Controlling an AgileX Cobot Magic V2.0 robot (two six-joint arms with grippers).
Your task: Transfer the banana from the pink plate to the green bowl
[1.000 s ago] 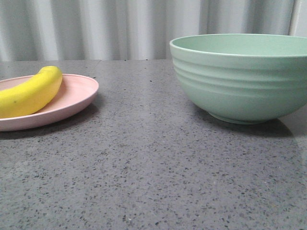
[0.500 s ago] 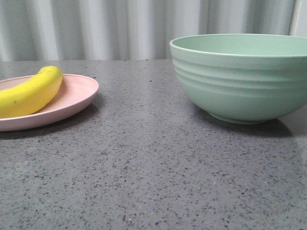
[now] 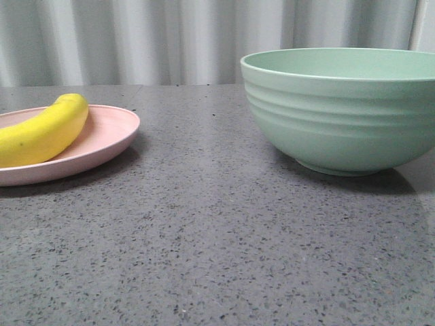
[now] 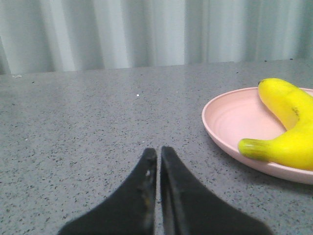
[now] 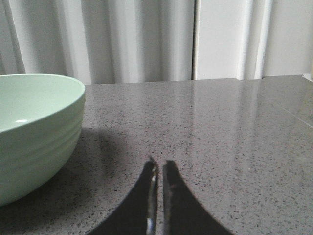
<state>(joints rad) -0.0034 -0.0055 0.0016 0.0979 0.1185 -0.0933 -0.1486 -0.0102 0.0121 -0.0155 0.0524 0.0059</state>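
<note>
The yellow banana (image 3: 42, 132) lies on the pale pink plate (image 3: 109, 139) at the left of the front view; the ridged green bowl (image 3: 343, 112) stands at the right. Neither arm shows in the front view. In the left wrist view my left gripper (image 4: 158, 151) is shut with nothing in it, low over the table, with the pink plate (image 4: 230, 122) and banana (image 4: 288, 125) off to one side of it. In the right wrist view my right gripper (image 5: 160, 163) is shut and empty, beside the green bowl (image 5: 34, 132).
A grey speckled tabletop (image 3: 204, 231) carries everything. A pale pleated curtain (image 3: 170, 41) hangs behind the table's far edge. Open table lies between plate and bowl.
</note>
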